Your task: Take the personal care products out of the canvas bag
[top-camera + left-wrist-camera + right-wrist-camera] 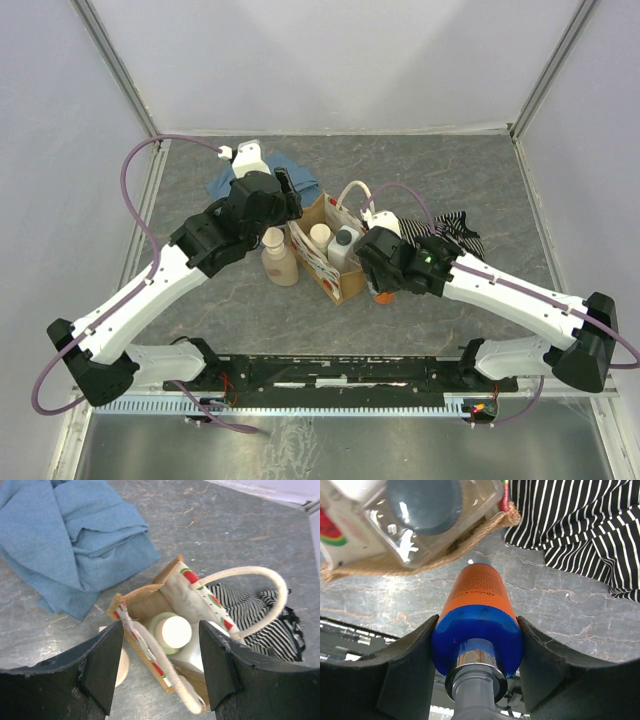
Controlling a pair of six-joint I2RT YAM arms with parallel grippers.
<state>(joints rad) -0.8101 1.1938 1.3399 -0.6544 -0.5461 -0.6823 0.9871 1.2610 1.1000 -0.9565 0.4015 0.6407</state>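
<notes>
Orange-and-blue bottle (477, 600) is sitting clamped in the right gripper (477, 630) beside the tan canvas bag (335, 280); the beige bottle (280, 258) is standing outside; the left gripper (161, 642), parted and empty, is hovering over two bottles (172, 631) inside.

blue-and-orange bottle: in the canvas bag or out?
Out. The blue-and-orange cylindrical bottle is clamped between the fingers of the right hand, beside the tan canvas bag, not inside it.

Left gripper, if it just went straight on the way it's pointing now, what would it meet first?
Most likely the cream-capped bottle standing in the canvas bag, which sits centred between the open jaws of the left gripper. The bag's near rim might catch first; depth is unclear.
</notes>
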